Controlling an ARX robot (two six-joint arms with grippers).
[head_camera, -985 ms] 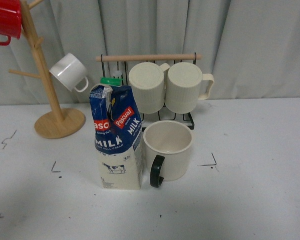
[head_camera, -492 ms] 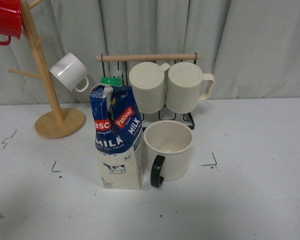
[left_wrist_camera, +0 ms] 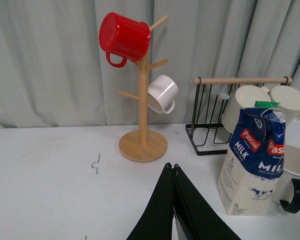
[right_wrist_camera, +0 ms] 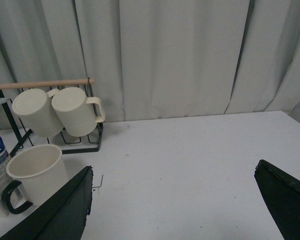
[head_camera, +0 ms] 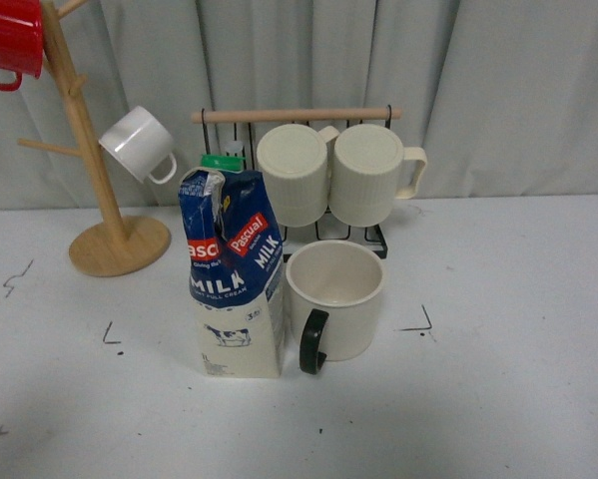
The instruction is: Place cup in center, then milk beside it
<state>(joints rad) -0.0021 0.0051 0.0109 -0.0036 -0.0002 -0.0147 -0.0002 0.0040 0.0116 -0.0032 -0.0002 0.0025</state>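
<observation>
You have the cup (head_camera: 335, 299) upright on the white table (head_camera: 518, 379) between the corner marks, black handle toward the camera, with the milk (head_camera: 234, 274) standing just beside it on the robot's left, nearly touching. Your left gripper (left_wrist_camera: 174, 169) has its 2 fingers pressed together, empty, well apart from the carton. Your right gripper (right_wrist_camera: 172, 180) is spread wide and holds nothing, with the cup off beyond its left finger (right_wrist_camera: 59, 212).

Pale grey pleated curtain (head_camera: 518, 90) hung across the whole back, white tabletop (head_camera: 518, 399) scuffed with small black corner marks (head_camera: 418, 324), soft even light, faint shadows on the table.
</observation>
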